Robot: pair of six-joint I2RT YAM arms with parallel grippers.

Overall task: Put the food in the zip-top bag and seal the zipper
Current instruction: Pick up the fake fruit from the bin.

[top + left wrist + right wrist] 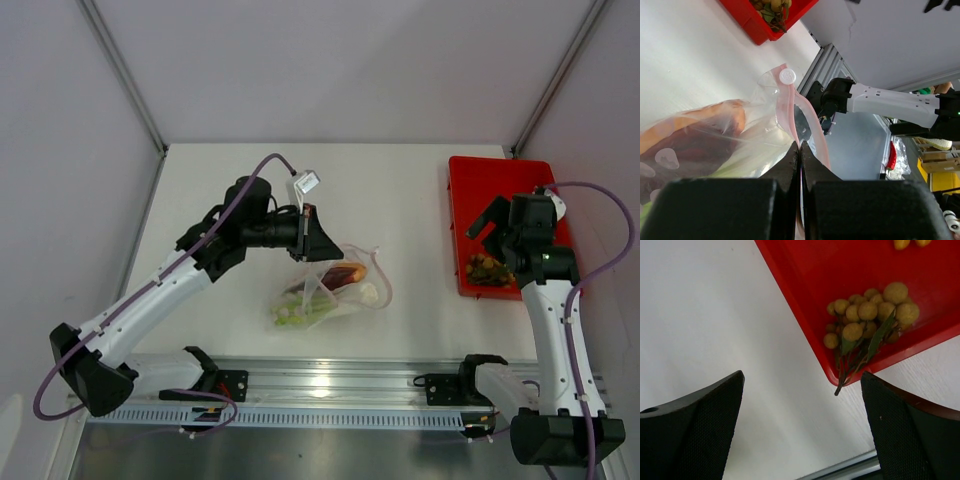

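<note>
Left pincer (800,150) is pressed tight together, and it pinches the pink zipper (790,115) of the clear zip-top bag (740,135). The pink strip goes up from the black fingers (775,190) to a small white round knob (787,76) at the top of the bag.

From above, the bag (335,285) lies in the middle of the white counter (420,200), a bit closer to the near edge. The left pincer (320,240) holds it at the far side. Some food is inside the bag. A green-white leek stalk (305,308) lies along the near side. A dark red piece (345,272) sits behind it. An orange piece (695,122) shows through the plastic in the left wrist view.

The right pincer (800,430) is spread wide, with nothing between its fingers (690,425). It hangs by the near left corner of the red tray (940,290). From above, the tray (490,180) sits along the right edge of the counter, toward the far corner.

The bunch of small tan-yellow balls (870,315) lies on its green leaves in that near left corner of the tray. Its dark stem pokes out over the rim. Two yellow bits (910,243) show deeper in the tray, but they are cut off at the top of the right wrist view, so I cannot tell what they are.
</note>
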